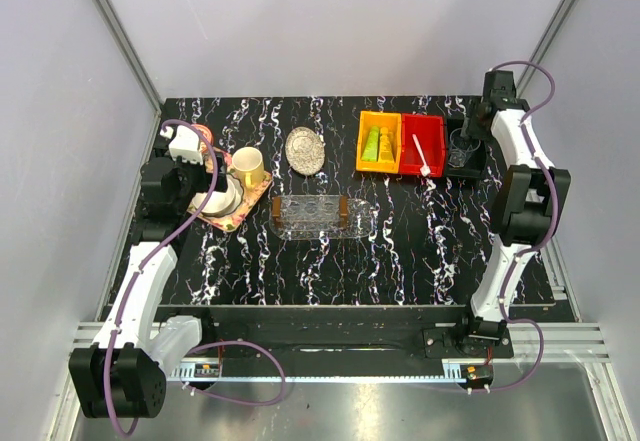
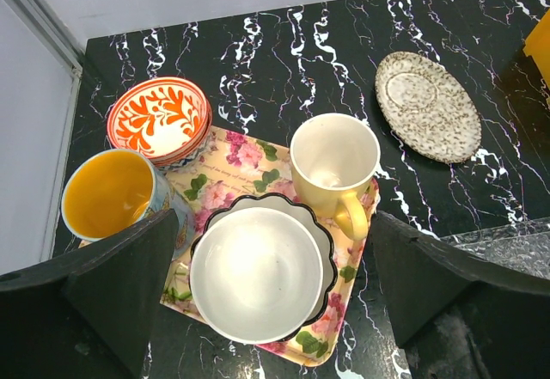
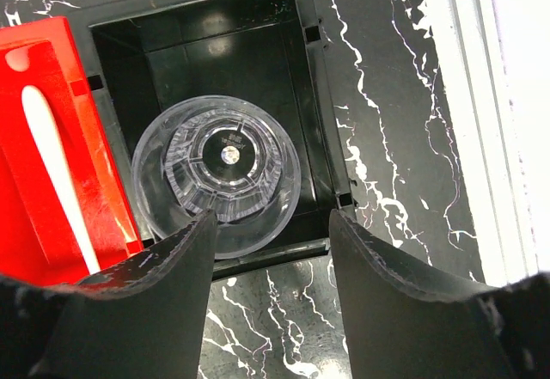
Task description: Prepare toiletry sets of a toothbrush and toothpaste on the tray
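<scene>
Black right tool (image 3: 271, 217): jaws part-open astride the near rim of a clear cup (image 3: 215, 168) in a black bin (image 3: 215, 44), not yet gripping. Toothbrush (image 3: 53, 168) lies in the neighbouring red bin (image 3: 34, 61). Toothpaste (image 1: 378, 144) sits in the yellow bin (image 1: 366, 121). Tray (image 1: 310, 217) is mid-tabletop (image 1: 400, 251), no set on it. Left tool (image 2: 275, 224): wide open, empty. Step, likely: fetching the cup. Next: pinch the rim and lift straight up.

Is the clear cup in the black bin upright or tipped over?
Upright. The clear cup shows its round open mouth with its base centred below, standing in the black bin.
</scene>
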`<state>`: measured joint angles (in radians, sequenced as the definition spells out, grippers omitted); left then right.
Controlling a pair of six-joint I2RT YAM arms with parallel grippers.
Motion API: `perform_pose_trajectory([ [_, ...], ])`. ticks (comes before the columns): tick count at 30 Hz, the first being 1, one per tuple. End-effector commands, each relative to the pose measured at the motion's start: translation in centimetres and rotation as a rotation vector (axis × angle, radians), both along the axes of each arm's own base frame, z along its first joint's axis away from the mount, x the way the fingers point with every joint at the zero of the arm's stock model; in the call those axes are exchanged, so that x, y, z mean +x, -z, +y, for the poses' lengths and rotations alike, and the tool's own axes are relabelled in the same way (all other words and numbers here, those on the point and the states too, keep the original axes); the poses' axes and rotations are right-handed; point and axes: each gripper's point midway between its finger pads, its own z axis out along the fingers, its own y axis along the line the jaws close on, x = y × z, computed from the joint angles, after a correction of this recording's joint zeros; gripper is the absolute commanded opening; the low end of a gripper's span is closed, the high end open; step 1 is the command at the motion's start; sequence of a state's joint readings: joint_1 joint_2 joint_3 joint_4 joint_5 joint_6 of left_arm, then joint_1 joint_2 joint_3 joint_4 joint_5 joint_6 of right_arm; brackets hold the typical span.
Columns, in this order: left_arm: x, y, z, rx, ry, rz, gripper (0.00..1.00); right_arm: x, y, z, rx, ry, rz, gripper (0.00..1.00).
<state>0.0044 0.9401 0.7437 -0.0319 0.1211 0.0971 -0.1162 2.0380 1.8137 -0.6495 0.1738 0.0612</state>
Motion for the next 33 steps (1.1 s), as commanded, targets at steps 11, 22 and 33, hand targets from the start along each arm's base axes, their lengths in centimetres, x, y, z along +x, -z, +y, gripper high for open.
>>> perform_pose_trajectory([
  [11,0.1,-1.4,-0.3,0.0,0.025,-0.05,0.99,1.9,1.1,-0.6,0.062,0.023,-0.018,0.52],
  [22,0.2,-1.2,-0.4,-0.001,0.025,-0.045,0.99,2.2,3.6,0.0,0.104,0.016,0.022,0.47],
  [33,0.2,-1.1,-0.5,-0.002,0.029,-0.042,0.99,2.3,4.6,0.4,0.132,0.003,0.037,0.28],
])
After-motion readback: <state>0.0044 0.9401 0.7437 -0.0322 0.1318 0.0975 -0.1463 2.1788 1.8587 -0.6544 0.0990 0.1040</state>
